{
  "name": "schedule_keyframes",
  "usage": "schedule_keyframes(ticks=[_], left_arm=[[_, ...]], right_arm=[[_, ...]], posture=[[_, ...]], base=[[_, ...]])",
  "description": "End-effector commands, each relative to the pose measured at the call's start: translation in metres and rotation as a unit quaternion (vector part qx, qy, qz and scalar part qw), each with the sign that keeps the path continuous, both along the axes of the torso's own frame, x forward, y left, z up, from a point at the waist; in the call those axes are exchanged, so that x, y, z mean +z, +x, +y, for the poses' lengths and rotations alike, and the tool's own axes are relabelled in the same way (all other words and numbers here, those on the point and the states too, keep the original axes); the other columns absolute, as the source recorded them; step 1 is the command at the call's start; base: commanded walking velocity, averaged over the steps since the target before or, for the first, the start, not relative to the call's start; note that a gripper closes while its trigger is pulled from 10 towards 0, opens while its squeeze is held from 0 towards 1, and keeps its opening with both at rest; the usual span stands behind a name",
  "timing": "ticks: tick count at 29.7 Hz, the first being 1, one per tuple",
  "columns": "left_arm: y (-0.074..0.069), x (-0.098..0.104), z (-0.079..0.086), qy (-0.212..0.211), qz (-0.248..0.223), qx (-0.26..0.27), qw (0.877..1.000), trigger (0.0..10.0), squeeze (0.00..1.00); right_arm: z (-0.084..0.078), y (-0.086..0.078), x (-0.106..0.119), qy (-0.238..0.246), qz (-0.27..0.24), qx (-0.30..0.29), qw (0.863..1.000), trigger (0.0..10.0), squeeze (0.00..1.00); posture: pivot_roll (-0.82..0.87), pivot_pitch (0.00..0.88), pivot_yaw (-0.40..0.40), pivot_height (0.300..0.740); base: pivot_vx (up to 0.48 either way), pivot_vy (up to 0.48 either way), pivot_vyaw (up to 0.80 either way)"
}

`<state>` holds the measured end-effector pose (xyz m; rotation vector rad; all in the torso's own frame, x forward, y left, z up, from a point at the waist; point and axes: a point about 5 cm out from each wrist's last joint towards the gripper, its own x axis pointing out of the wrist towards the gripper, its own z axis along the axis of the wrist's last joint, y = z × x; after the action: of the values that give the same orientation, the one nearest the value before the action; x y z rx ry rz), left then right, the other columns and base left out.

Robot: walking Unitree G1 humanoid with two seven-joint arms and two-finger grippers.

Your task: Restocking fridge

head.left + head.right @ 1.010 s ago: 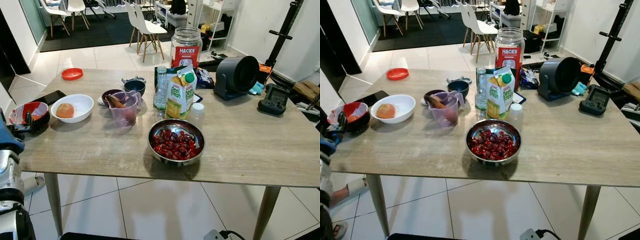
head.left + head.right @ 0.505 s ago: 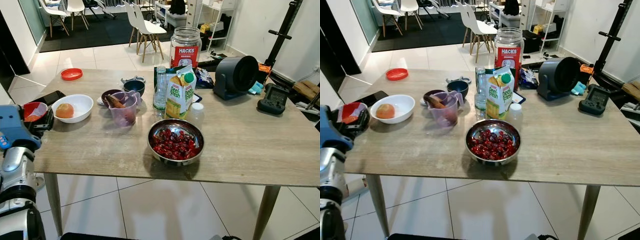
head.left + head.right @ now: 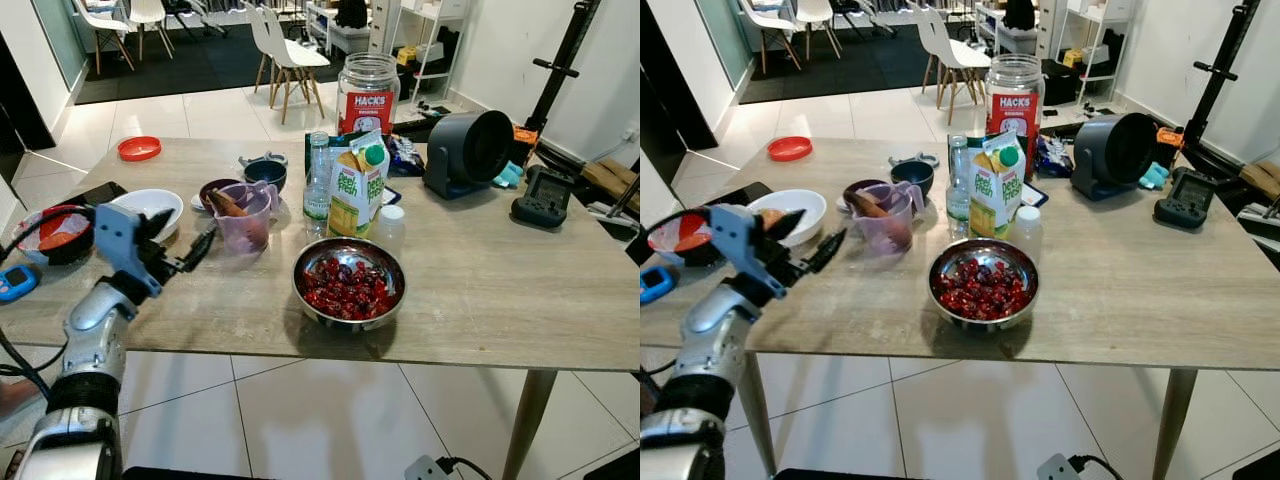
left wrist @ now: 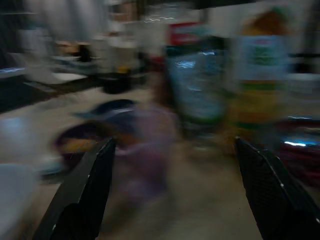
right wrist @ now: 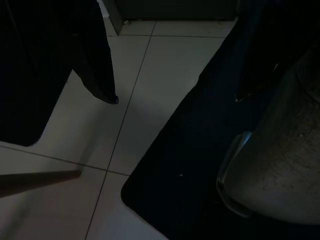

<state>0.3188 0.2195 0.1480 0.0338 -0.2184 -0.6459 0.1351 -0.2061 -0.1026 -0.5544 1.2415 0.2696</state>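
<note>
One hand at work: our left hand (image 3: 178, 243) over bench (image 3: 480, 290), fingers apart, empty, near purple cup (image 3: 245, 218); right hand state: cannot tell.

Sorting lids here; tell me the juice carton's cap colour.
Green; the juice carton's cap shows best in the left eye view.

Yellow-green juice carton (image 3: 358, 187), purple jug (image 3: 243, 218), steel bowl (image 3: 349, 314) red cherries (image 3: 347, 287), red lid (image 3: 138, 148)

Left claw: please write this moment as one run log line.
left claw: open, raised over table | aimed at purple cup | holding nothing | right arm: idle
</note>
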Motion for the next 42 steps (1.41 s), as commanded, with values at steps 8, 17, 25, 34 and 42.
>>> schedule_keyframes(ticks=[8,17,25,34,42], left_arm=[[-0.022,-0.013,-0.055,-0.002,0.051,-0.181,0.982,10.0,0.00],[-0.042,-0.024,-0.094,0.012,0.093,-0.285,0.954,10.0,0.00],[-0.058,-0.041,-0.112,0.076,0.136,-0.338,0.928,10.0,0.00],[-0.066,-0.078,-0.117,0.167,0.197,-0.342,0.904,10.0,0.00],[-0.074,-0.097,-0.115,0.185,0.235,-0.346,0.889,10.0,0.00]], right_arm=[[0.001,-0.004,-0.001,-0.007,0.009,0.006,1.000,10.0,0.00],[0.002,-0.002,-0.001,-0.011,0.008,0.006,1.000,10.0,0.00],[0.005,0.009,0.002,-0.009,0.001,0.008,1.000,10.0,0.00],[0.002,0.004,0.001,-0.013,0.004,0.008,1.000,10.0,0.00],[-0.011,-0.004,0.001,-0.025,0.009,0.002,1.000,10.0,0.00]], posture=[[0.04,0.000,0.023,0.740],[0.04,0.000,0.023,0.740],[0.04,0.000,0.022,0.740],[0.04,0.000,0.023,0.740],[0.03,0.000,0.021,0.740]], base=[[0.000,0.000,0.00],[0.000,0.000,0.00],[0.000,0.000,0.00],[0.000,0.000,0.00],[0.000,0.000,0.00]])
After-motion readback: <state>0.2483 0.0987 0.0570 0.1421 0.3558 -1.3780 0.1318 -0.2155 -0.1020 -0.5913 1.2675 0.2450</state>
